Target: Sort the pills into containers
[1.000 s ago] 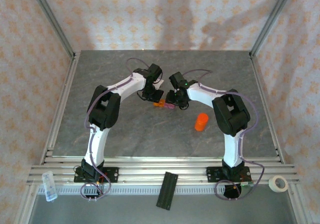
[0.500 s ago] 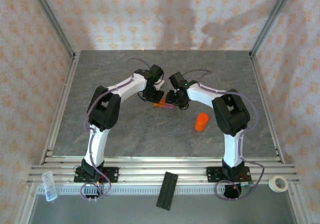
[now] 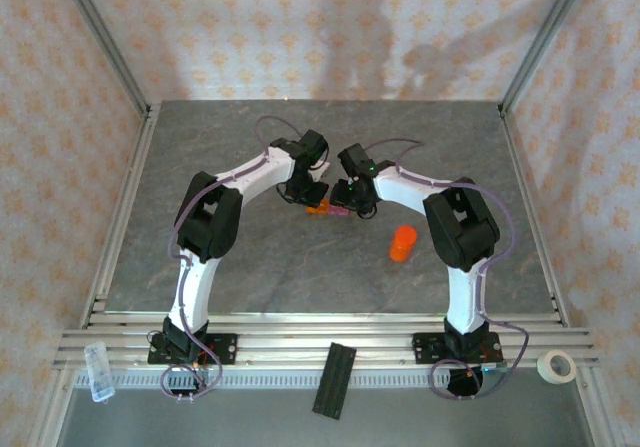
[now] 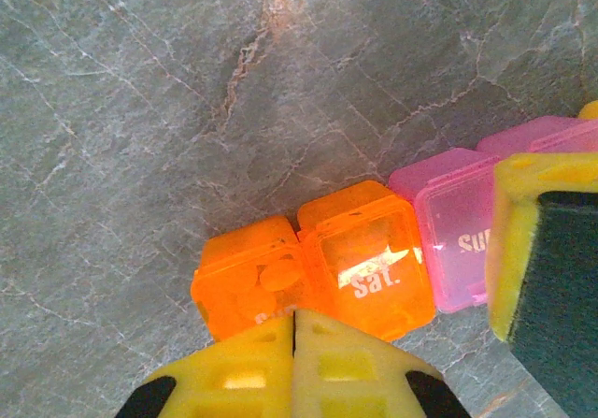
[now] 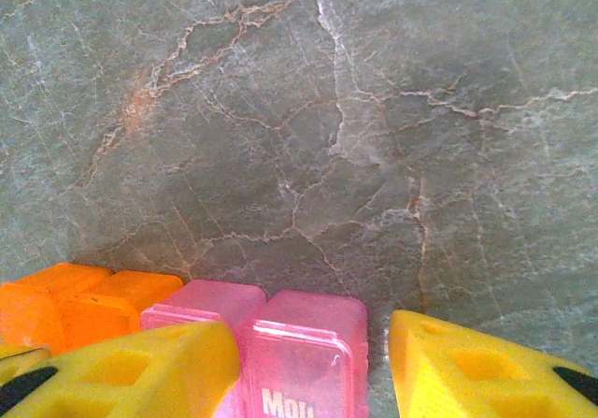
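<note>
Left pincer (image 4: 295, 329), fingers shut tight w/ nothing between, sits right at the orange end of the containers (image 4: 369, 259), whose long axis runs across the surface (image 4: 140, 109) twd the right pincer (image 5: 313, 329), spread wide astride the pink end cell

A lab-style robot cell: left arm (image 3: 205, 229) and right arm (image 3: 462, 232) bolted to aluminium rails (image 3: 320, 335) at the table's (image 3: 250, 272) near edge, patterned backdrop walls (image 3: 250, 27) on a metal frame (image 3: 105, 45), tape roll (image 3: 557, 367) at the right near corner.
</note>
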Controlling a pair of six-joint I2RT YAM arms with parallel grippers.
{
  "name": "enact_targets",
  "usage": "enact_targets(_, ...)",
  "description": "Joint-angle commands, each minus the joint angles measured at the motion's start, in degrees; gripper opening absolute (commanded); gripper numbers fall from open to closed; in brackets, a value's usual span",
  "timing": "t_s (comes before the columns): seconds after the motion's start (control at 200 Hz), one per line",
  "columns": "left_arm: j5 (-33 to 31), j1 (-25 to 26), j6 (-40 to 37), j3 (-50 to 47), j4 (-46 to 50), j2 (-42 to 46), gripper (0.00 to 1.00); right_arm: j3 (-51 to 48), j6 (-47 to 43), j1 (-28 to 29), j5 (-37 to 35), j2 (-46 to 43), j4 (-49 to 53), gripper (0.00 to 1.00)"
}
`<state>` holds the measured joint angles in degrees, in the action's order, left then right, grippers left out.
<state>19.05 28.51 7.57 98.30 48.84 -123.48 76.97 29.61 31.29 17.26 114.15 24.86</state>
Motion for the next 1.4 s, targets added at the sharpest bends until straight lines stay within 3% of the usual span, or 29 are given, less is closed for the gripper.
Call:
enact_targets(0.0,-1.52,0.88,-0.54,-0.92,4.42,-0.45,0.0,-3.85,0.54,0.0,-3.37,6.81,5.2,0.5)
enact_targets(0.26,-2.31,1.01,-0.11,-4.42,1.96,-2.69,0.0,-3.42,0.54,0.02,-2.98,6.83,5.52,0.5)
enact_targets(0.52,-1.96,1.04,-0.02,0.59,2.4,-0.32,0.0,-1.3,-0.42,-0.06,-2.58,5.4,7.42,0.5)
enact_targets(0.751,-3.07,0.93,0.91,7.21,0.18,1.83,0.13,3.69,-1.52,-0.58,-1.76,3.34,9.74,0.51)
enact_targets(1.041,-7.45,0.03,2.98,6.62,-8.05,11.16,0.16,11.92,-1.67,-3.17,-1.8,-3.12,12.44,0.55)
enact_targets(1.156,-11.19,-0.8,3.47,0.14,-15.35,19.6,0.19,12.27,-1.6,-6.43,-2.3,-9.17,12.37,0.66)
enact_targets(1.241,-14.89,-1.9,3.18,-6.15,-22.6,26.24,0.27,11.4,-2.25,-10.03,-3.28,-14.61,12.68,0.83)
enact_targets(1.301,-17.5,-2.99,2.93,-11.25,-27.4,30.97,0.4,10.14,-3.06,-12.99,-4.4,-18.64,12.77,0.99)
enact_targets(1.371,-20.76,-4.72,2.78,-16.38,-31.25,35.79,0.6,8.45,-4.24,-16.67,-5.7,-22.88,12.83,1.0)
enact_targets(1.396,-21.74,-5.52,2.73,-17.96,-32.57,37.21,0.72,7.88,-4.73,-18.17,-5.8,-24.19,12.92,1.0)
